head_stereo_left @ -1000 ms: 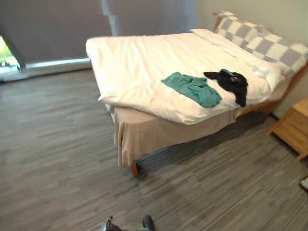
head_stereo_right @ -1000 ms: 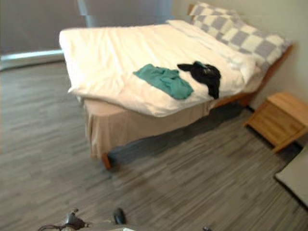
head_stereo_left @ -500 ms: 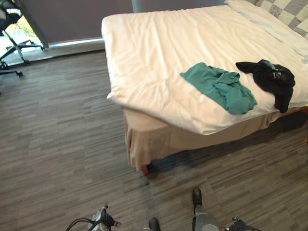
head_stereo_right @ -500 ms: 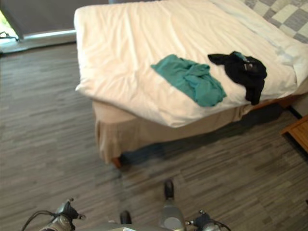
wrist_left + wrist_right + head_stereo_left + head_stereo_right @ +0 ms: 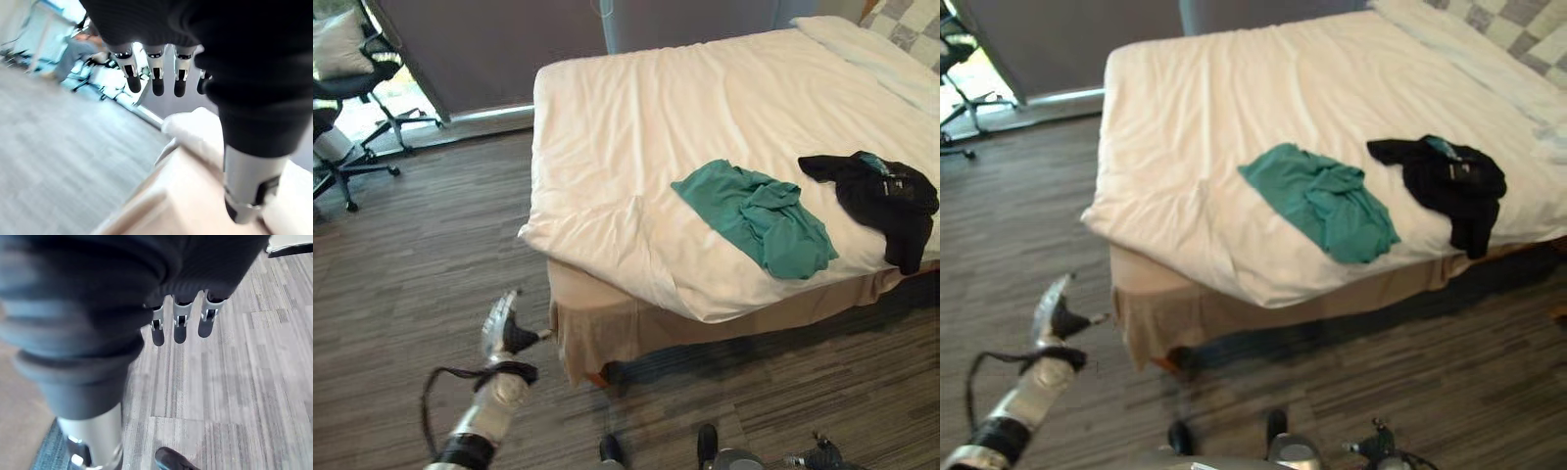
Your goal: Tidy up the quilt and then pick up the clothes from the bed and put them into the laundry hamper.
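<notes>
Left eye view gives me the bed [image 5: 607,323] with the quilt [image 5: 705,127] spread over it, its near corner rumpled and hanging over the bed's foot-end corner; the green garment [image 5: 754,215] lies on the quilt close to the bed's near edge, the black garment [image 5: 881,191] just beside it further toward the pillow end, also at that edge; my left hand [image 5: 499,328] is raised over the floor [image 5: 411,264] near the bed's foot corner, apart from the quilt, fingers [image 5: 155,81] straight and relaxed, holding nothing; my right hand [image 5: 178,318] hangs low over the floor, fingers loose and empty as well; I judge the step in hand to be the quilt, so I would bring the left hand to that drooping corner, pinch the cloth itself and not the skirt under it, and draw it flat along the foot edge without dragging the garments off; an office chair [image 5: 352,108] stands well off to the left by the window; I cannot spot a hamper.
</notes>
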You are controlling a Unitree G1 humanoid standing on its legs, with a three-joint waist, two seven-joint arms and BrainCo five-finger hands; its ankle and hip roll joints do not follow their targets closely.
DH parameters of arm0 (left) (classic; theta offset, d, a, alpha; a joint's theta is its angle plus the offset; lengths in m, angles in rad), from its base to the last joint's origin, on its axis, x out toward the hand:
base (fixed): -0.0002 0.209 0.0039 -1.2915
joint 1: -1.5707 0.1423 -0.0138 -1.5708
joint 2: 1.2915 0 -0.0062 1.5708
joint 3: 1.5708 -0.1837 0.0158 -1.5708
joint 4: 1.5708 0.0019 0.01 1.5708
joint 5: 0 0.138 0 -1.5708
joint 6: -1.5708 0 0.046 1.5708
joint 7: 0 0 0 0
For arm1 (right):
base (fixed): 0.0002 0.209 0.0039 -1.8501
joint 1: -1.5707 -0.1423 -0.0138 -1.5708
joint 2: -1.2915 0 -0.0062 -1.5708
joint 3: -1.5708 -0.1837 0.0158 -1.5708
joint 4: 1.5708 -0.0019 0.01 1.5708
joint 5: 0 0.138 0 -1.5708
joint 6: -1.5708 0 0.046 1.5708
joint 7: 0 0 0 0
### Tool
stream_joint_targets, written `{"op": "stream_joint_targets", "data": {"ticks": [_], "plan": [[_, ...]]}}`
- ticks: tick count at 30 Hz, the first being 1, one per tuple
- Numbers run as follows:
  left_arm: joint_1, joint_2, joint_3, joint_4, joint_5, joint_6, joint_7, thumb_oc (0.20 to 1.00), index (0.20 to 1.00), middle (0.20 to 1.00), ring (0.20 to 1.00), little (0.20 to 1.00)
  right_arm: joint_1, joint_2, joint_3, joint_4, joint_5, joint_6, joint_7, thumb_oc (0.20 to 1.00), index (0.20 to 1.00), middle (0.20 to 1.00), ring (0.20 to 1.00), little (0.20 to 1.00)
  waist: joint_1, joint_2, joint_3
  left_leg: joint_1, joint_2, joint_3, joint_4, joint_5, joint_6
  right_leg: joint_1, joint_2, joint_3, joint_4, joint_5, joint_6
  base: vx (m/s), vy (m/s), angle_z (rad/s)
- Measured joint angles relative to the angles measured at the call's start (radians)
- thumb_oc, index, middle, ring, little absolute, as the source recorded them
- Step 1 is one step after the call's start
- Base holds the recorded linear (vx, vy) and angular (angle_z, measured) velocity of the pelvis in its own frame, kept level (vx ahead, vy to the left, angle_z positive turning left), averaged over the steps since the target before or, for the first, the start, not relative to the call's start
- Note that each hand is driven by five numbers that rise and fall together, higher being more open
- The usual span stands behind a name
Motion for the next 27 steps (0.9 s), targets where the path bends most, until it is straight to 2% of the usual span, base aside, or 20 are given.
{"op": "stream_joint_targets", "data": {"ticks": [1, 4, 7, 9, 10, 12, 13, 16, 17, 18, 20, 21, 22, 23, 27], "plan": [[-0.020, 0.022, 0.031, -0.010, 0.017, 0.003, 0.007, 1.000, 1.000, 1.000, 1.000, 1.000, 0.016, 0.007, 0.001, 0.025, -0.001, 0.003, 0.004, 1.000, 1.000, 1.000, 1.000, 1.000, -0.004, 0.024, -0.008, 0.001, -0.002, 0.006, 0.000, -0.031, 0.008, -0.007, -0.006, 0.003, 0.002, 0.010, 0.017, 0.09, 0.029, -0.13], [-0.009, 0.087, 0.093, -0.165, 0.038, -0.008, 0.012, 1.000, 1.000, 1.000, 1.000, 1.000, 0.064, 0.032, 0.003, 0.030, -0.003, 0.003, 0.022, 1.000, 1.000, 1.000, 1.000, 1.000, -0.002, 0.011, -0.006, -0.004, -0.033, 0.024, 0.002, -0.040, 0.026, -0.020, -0.039, 0.022, 0.000, 0.023, 0.045, 0.07, 0.021, -0.12], [-0.061, 0.106, 0.097, -0.161, 0.064, -0.010, 0.012, 1.000, 1.000, 1.000, 1.000, 1.000, 0.071, 0.041, 0.003, 0.056, 0.000, 0.005, 0.047, 1.000, 1.000, 1.000, 1.000, 1.000, -0.006, 0.006, -0.006, -0.004, -0.052, 0.040, -0.003, -0.051, 0.040, -0.035, -0.056, 0.041, -0.001, 0.027, 0.055, 0.01, 0.042, -0.13], [-0.151, 0.146, 0.037, -0.103, 0.071, 0.006, 0.016, 1.000, 1.000, 1.000, 1.000, 1.000, 0.056, 0.038, -0.012, 0.055, 0.010, 0.003, 0.056, 1.000, 1.000, 1.000, 1.000, 1.000, -0.002, 0.007, -0.006, -0.016, -0.056, 0.057, -0.004, -0.057, 0.041, -0.055, -0.060, 0.061, -0.001, 0.035, 0.067, -0.04, 0.045, -0.30], [-0.192, 0.157, 0.028, -0.091, 0.092, 0.007, 0.017, 1.000, 1.000, 1.000, 1.000, 1.000, 0.045, 0.038, -0.016, 0.055, 0.014, 0.001, 0.058, 1.000, 1.000, 1.000, 1.000, 1.000, -0.025, 0.004, -0.003, -0.025, -0.060, 0.067, -0.004, -0.059, 0.037, -0.074, -0.062, 0.070, -0.001, 0.038, 0.072, -0.03, 0.051, -0.17], [-0.285, 0.166, -0.053, -0.034, 0.118, 0.020, 0.026, 1.000, 1.000, 1.000, 1.000, 1.000, 0.036, 0.036, -0.029, 0.056, 0.036, 0.000, 0.060, 1.000, 1.000, 1.000, 1.000, 1.000, -0.034, 0.007, -0.005, -0.039, -0.061, 0.080, -0.004, -0.055, 0.042, -0.091, -0.064, 0.076, -0.001, 0.043, 0.078, -0.04, 0.040, -0.17], [-0.362, 0.166, -0.114, 0.036, 0.151, 0.029, 0.030, 1.000, 1.000, 1.000, 1.000, 1.000, 0.025, 0.031, -0.027, 0.057, 0.040, 0.000, 0.060, 1.000, 1.000, 1.000, 1.000, 1.000, -0.061, 0.008, -0.004, -0.050, -0.064, 0.086, -0.004, -0.052, 0.045, -0.107, -0.066, 0.083, 0.000, 0.047, 0.083, -0.10, 0.045, -0.18], [-0.517, 0.157, -0.247, 0.174, 0.185, 0.046, 0.028, 1.000, 1.000, 1.000, 1.000, 1.000, 0.007, 0.022, -0.016, 0.057, 0.042, 0.001, 0.061, 1.000, 1.000, 1.000, 1.000, 1.000, -0.103, 0.006, 0.001, -0.079, -0.070, 0.108, -0.003, -0.045, 0.049, -0.149, -0.069, 0.102, 0.000, 0.059, 0.086, -0.12, 0.041, -0.22], [-0.633, 0.145, -0.357, 0.309, 0.202, 0.051, 0.013, 1.000, 1.000, 1.000, 1.000, 1.000, -0.012, 0.007, 0.006, 0.057, 0.044, -0.001, 0.061, 1.000, 1.000, 1.000, 1.000, 1.000, -0.120, 0.010, 0.004, -0.113, -0.076, 0.116, 0.001, -0.040, 0.055, -0.189, -0.072, 0.115, 0.000, 0.069, 0.088, -0.09, 0.040, -0.29], [-0.668, 0.141, -0.380, 0.350, 0.214, 0.057, 0.006, 1.000, 1.000, 1.000, 1.000, 1.000, -0.026, 0.001, 0.011, 0.055, 0.045, -0.003, 0.061, 1.000, 1.000, 1.000, 1.000, 1.000, -0.126, 0.012, 0.007, -0.130, -0.079, 0.123, 0.001, -0.037, 0.059, -0.206, -0.074, 0.122, 0.001, 0.076, 0.088, -0.08, 0.033, -0.33], [-0.724, 0.136, -0.403, 0.396, 0.231, 0.070, -0.006, 1.000, 1.000, 1.000, 1.000, 1.000, -0.065, -0.007, 0.011, 0.055, 0.049, -0.007, 0.059, 1.000, 1.000, 1.000, 1.000, 1.000, -0.171, 0.009, 0.055, -0.148, -0.086, 0.144, 0.003, -0.031, 0.065, -0.238, -0.077, 0.136, 0.006, 0.100, 0.081, -0.05, 0.019, -0.27], [-0.739, 0.119, -0.420, 0.422, 0.242, 0.071, -0.010, 1.000, 1.000, 1.000, 1.000, 1.000, -0.065, -0.007, 0.011, 0.056, 0.050, -0.008, 0.058, 1.000, 1.000, 1.000, 1.000, 1.000, -0.172, 0.008, 0.055, -0.154, -0.085, 0.154, 0.003, -0.031, 0.065, -0.247, -0.076, 0.146, 0.005, 0.101, 0.082, -0.01, 0.012, -0.33], [-0.755, 0.109, -0.451, 0.450, 0.263, 0.071, -0.025, 0.558, 0.558, 0.558, 0.558, 0.558, -0.066, -0.007, 0.012, 0.056, 0.052, -0.008, 0.057, 1.000, 1.000, 1.000, 1.000, 1.000, -0.174, 0.008, 0.059, -0.164, -0.082, 0.164, 0.002, -0.032, 0.064, -0.268, -0.072, 0.160, 0.005, 0.101, 0.083, -0.02, 0.021, -0.30], [-0.761, 0.105, -0.457, 0.455, 0.269, 0.071, -0.036, 0.200, 0.200, 0.200, 0.200, 0.200, -0.067, -0.007, 0.012, 0.056, 0.059, -0.010, 0.055, 1.000, 1.000, 1.000, 1.000, 1.000, -0.179, 0.008, 0.070, -0.166, -0.080, 0.165, 0.002, -0.032, 0.064, -0.270, -0.070, 0.162, 0.005, 0.101, 0.083, -0.01, 0.020, -0.22], [-0.753, 0.069, -0.476, 0.512, 0.304, 0.075, -0.083, 0.200, 0.200, 0.200, 0.200, 0.200, -0.076, -0.008, 0.012, 0.058, 0.071, -0.011, 0.055, 1.000, 1.000, 1.000, 1.000, 1.000, -0.181, 0.012, 0.089, -0.165, -0.072, 0.168, 0.000, -0.035, 0.058, -0.271, -0.060, 0.165, 0.005, 0.098, 0.085, 0.01, 0.011, -0.04]]}}
